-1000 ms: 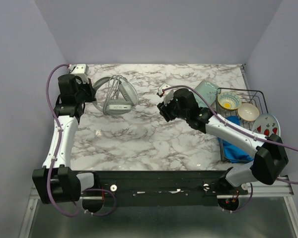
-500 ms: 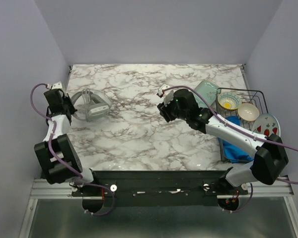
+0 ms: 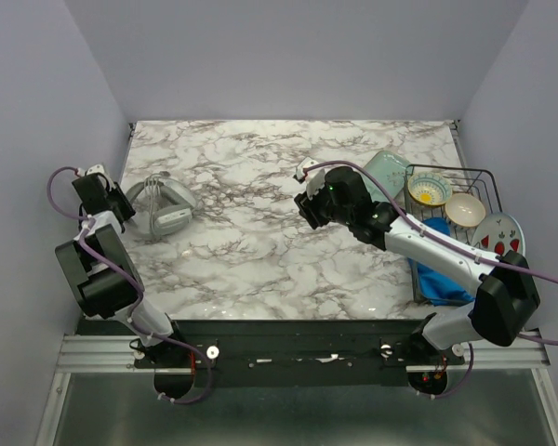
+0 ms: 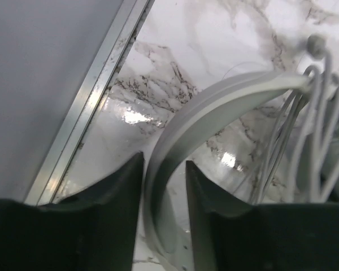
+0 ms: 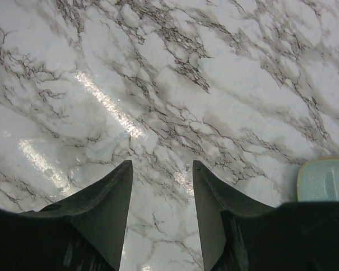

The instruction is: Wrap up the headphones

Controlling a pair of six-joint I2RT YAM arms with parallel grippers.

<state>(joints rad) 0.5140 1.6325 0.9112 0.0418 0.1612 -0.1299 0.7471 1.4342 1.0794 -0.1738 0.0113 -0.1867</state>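
The light grey headphones (image 3: 160, 208) lie at the table's left edge, with their thin grey cable wound across them. In the left wrist view the curved headband (image 4: 214, 107) runs between my fingers and the cable strands (image 4: 322, 130) hang at the right. My left gripper (image 3: 114, 206) is opening around the headband (image 4: 164, 186) at the table's left edge. My right gripper (image 3: 304, 206) hangs open and empty over bare marble near the table's middle (image 5: 161, 169).
A metal rail (image 4: 85, 118) and the grey wall line the left edge, close to the headphones. At the right stand a teal plate (image 3: 383, 170), a wire rack (image 3: 449, 200) with bowls, a blue cloth (image 3: 439, 269) and a strawberry plate (image 3: 498, 232).
My left arm has folded back and dragged the headphones from the back left towards the left edge and nearer. The right arm has not moved.
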